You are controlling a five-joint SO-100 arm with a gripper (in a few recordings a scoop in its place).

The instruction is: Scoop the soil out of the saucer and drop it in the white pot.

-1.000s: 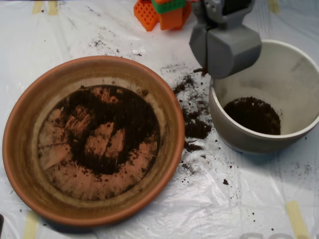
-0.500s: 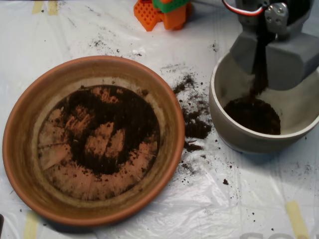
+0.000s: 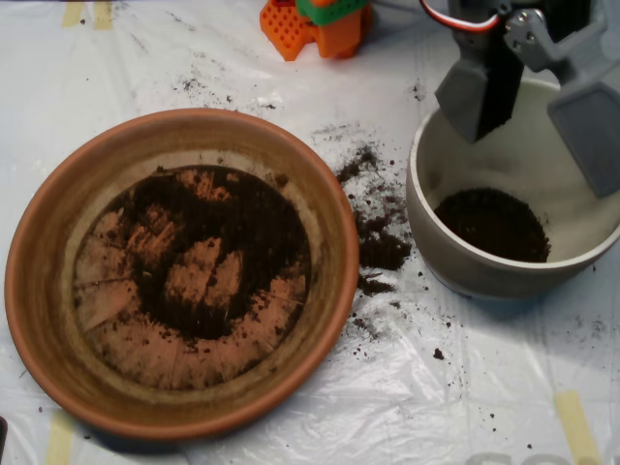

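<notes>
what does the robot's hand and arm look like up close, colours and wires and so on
The hand is a matte grey plastic clamshell scoop made of two faceted, angular shell halves with dark inner faces. Above them sits a grey bracket with small screws, and a thin white, red and dark cable loops across the top.

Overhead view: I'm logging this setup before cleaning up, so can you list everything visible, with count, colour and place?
saucer: one, orange-brown terracotta, left half of the picture.
soil in saucer: one patchy layer, dark brown-black, on the saucer's base.
white pot: one, off-white, right side.
soil in pot: one mound, dark, at the pot's bottom.
spilled soil: scattered clumps, dark, between saucer and pot.
plastic sheet: one, clear-white, covering the table.
tape strips: several, pale yellow, near the edges.
orange and green plastic part: one, top centre.
scoop: one, grey, open, above the pot.
</notes>
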